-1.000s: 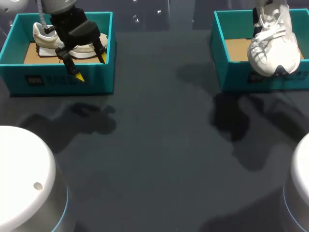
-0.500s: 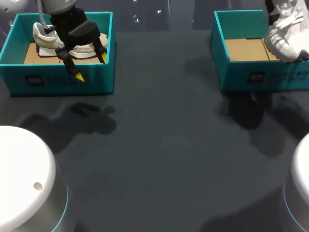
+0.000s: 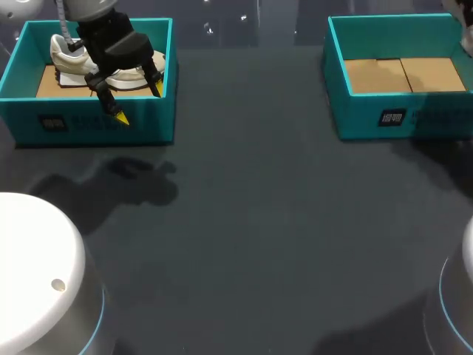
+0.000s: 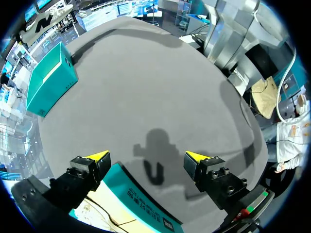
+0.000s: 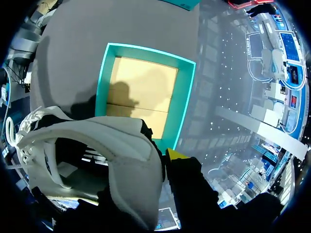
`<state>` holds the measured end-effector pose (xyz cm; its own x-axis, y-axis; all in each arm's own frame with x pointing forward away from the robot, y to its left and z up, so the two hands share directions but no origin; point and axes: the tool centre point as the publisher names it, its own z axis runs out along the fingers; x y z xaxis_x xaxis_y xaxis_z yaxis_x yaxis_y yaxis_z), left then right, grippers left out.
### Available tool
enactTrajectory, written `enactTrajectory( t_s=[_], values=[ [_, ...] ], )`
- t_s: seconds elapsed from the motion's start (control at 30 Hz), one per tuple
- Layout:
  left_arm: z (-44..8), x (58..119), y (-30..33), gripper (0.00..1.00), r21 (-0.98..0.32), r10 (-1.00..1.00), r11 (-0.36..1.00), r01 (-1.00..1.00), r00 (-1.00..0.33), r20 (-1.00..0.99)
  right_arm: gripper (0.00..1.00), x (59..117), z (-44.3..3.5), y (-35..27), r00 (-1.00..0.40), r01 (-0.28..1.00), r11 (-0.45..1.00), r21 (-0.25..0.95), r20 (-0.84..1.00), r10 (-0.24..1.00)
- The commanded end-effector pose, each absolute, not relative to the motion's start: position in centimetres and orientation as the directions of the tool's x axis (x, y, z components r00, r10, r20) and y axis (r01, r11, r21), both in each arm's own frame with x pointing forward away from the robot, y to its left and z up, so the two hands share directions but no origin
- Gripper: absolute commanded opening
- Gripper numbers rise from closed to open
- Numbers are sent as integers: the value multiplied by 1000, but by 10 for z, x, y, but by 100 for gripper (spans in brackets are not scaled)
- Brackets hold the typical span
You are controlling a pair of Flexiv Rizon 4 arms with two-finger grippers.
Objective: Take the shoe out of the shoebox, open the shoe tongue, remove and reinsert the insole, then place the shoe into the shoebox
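Note:
In the right wrist view my right gripper point(image 5: 163, 155) is shut on the heel collar of a white lace-up shoe point(image 5: 97, 141). One yellow fingertip point(image 5: 177, 154) shows beside the collar; the other is hidden by the shoe. The shoe hangs high above the right teal shoebox point(image 5: 182, 104), whose cardboard floor is bare. That shoebox point(image 3: 384, 118) sits at the head view's right, with the arm almost wholly out of that view. My left gripper point(image 3: 139, 103) hovers open over the left teal shoebox point(image 3: 89, 126), which holds a cream shoe point(image 3: 70, 59). Nothing lies between its fingers point(image 4: 97, 156).
The dark grey tabletop point(image 3: 251, 207) stretches between the two boxes. White robot bases stand at the front left point(image 3: 37, 274) and front right point(image 3: 462, 296). The left box's near wall point(image 4: 146, 206) lies just under the left gripper.
The right arm has carried the white shoe to the right, out of the head view, baring the right box's floor. The left arm has not moved.

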<state>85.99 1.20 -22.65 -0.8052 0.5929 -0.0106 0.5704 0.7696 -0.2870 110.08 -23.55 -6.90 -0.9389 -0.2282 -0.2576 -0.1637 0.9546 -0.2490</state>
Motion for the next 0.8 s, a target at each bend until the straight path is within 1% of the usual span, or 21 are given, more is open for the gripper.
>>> enactTrajectory(
  t_s=[0.03, 0.27, 0.5, 0.67, 0.73, 0.8],
  values=[
    [-226, 860, 12, 100, -285, 593, 770, 571, -805, -9, 0, 1116, -75, -255, -932, -192, 963, -190, -272, -240],
    [-226, 860, 12, 100, -285, 593, 770, 571, -805, -9, 0, 1151, -82, -269, -929, -219, 962, -165, -266, -257],
    [-226, 860, 12, 100, -285, 593, 770, 571, -805, -9, 0, 1162, -91, -287, -932, -215, 967, -136, -266, -245],
    [-226, 860, 12, 100, -285, 593, 770, 571, -805, -9, 0, 1159, -98, -301, -943, -158, 982, -100, -278, -180],
    [-226, 860, 12, 100, -285, 593, 770, 571, -805, -9, 0, 1157, -101, -307, -951, -111, 990, -88, -281, -131],
    [-226, 860, 12, 100, -285, 593, 770, 571, -805, -9, 0, 1154, -103, -311, -959, -28, 997, -71, -279, -47]
  ],
)
